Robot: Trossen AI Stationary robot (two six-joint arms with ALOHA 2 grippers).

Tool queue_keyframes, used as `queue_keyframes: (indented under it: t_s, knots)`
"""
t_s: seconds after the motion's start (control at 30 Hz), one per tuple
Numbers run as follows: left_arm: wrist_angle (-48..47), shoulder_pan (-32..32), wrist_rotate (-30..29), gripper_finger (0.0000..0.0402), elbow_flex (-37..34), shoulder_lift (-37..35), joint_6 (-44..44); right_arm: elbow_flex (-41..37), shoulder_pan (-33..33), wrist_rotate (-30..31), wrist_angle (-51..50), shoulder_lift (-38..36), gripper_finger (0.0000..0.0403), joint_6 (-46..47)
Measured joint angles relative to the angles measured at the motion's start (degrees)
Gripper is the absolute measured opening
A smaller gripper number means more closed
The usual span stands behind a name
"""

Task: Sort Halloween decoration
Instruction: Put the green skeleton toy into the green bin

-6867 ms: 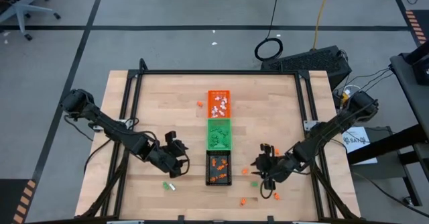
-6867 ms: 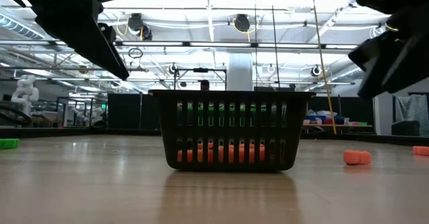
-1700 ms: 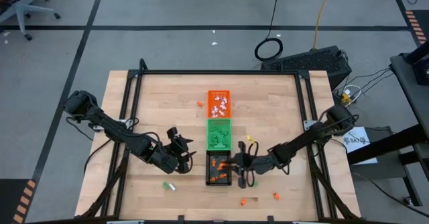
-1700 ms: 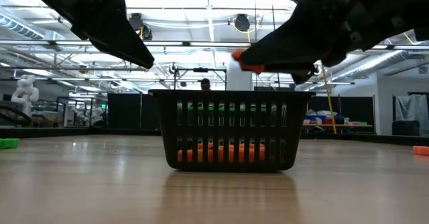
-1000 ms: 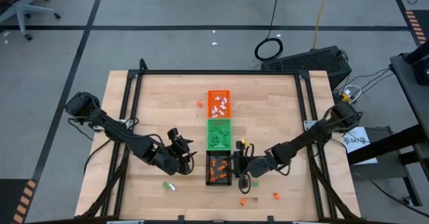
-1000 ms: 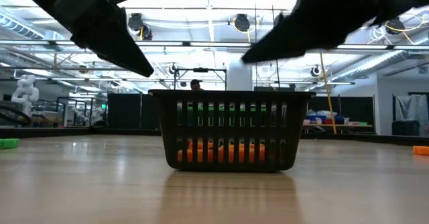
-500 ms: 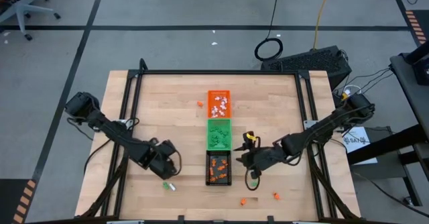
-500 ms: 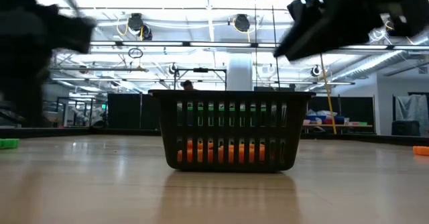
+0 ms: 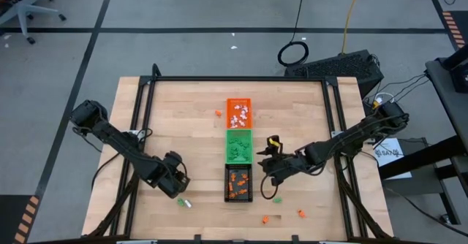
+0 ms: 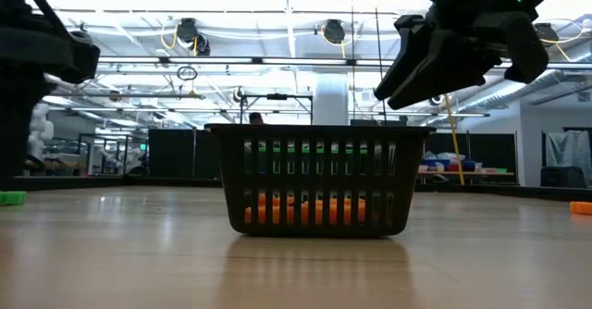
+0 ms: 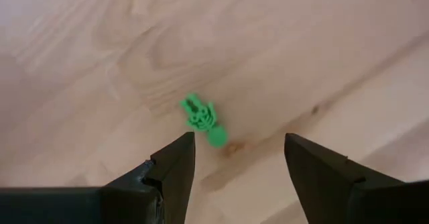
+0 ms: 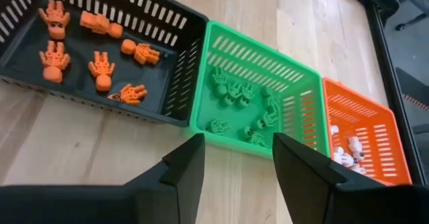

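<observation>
Table [image 9: 183,112]: light wooden top inside a dark frame, seen from above.
Trays: three small slotted trays in a touching row down the table's middle; the orange tray [image 9: 238,113] lies farthest, the green tray [image 9: 238,145] in the middle, the black tray [image 9: 238,183] nearest.
Black tray contents: orange skeleton trinkets [image 12: 100,70] on its floor.
Green tray contents: green trinkets [image 12: 231,90] clustered inside.
Orange tray contents: white trinkets [image 12: 345,153] across most of its floor.
Left hand [image 11: 238,153]: fingers spread wide and holding nothing, low over the table to the left of the black tray; a green skeleton trinket [image 11: 201,117] lies on the wood just ahead of the gap between its fingers.
Right hand [image 12: 231,153]: fingers part open and holding nothing, just right of the seam between the green and black trays, raised above the table.
Loose trinkets: one orange piece [image 9: 218,113] left of the orange tray; two orange pieces [image 9: 265,219] near the front edge, right of the black tray; a green and white pair [image 9: 183,201] near the left hand.
</observation>
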Motion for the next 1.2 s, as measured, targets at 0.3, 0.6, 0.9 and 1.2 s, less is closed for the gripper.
queue_keyframes:
  t_s: [0.3, 0.6, 0.9, 1.2]
  knots:
    - [-1.23, -0.18, 0.04, 0.0223, 0.0, 3.92, -8.47, 0.0, -0.12, -0.17, -0.18, -0.01, 0.0159, 1.37]
    - [-0.72, -0.27, -2.71, 0.022, 0.19, 8.09, -8.0, 0.0, -0.09, -0.18, -0.2, -0.01, 0.0159, 5.06]
    - [0.08, 0.55, -1.94, 0.011, 0.15, 8.11, -1.39, 0.0, -0.09, -0.13, -0.2, -0.01, 0.0159, 7.77]
    - [-0.93, 3.04, -3.26, 0.0012, 1.93, 7.74, 8.84, 0.0, 1.44, -0.2, -0.29, -0.01, 0.0159, 11.34]
